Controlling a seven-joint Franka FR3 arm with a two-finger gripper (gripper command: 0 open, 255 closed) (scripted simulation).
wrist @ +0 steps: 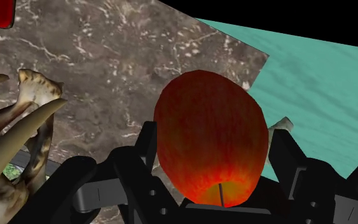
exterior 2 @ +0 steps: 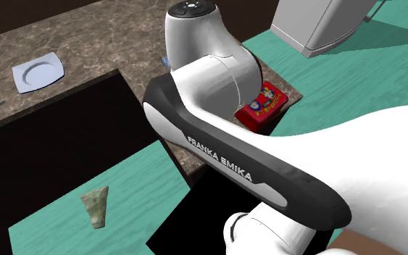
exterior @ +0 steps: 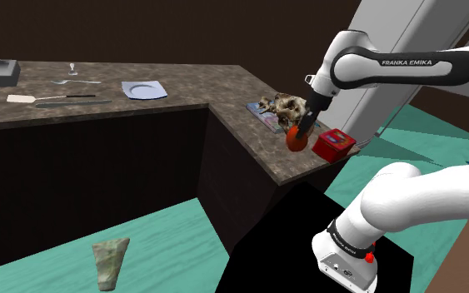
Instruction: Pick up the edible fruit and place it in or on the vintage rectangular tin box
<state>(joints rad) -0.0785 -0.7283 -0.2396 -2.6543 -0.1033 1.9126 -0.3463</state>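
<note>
The fingers (wrist: 287, 159) are closed on a red apple (wrist: 209, 137), one black finger pressed to each side of it, its yellowish stem end facing the hand. In the shoulder view the apple (exterior: 294, 141) hangs from the fingers (exterior: 305, 126) over the dark marbled table (exterior: 249, 146), near that table's edge and seemingly clear of the surface. Just beside it, to the shoulder view's right, sits the red tin (exterior: 333, 144) with a picture on its lid; apple and tin are apart. The second exterior view shows the tin (exterior 2: 264, 103) at the table's corner, partly behind the white arm (exterior 2: 217, 87).

On the other side of the apple lies a skull (exterior: 284, 106) resting on a flat book (exterior: 259, 113); its teeth and jaw (wrist: 18, 127) show close to the fingers.

Well apart, along the longer run of table, lie a pale plate (exterior: 144, 89), a spatula (exterior: 26, 99) and a fork (exterior: 76, 81). On the teal floor (exterior: 166, 241) lies a greenish tapered object (exterior: 109, 262).
</note>
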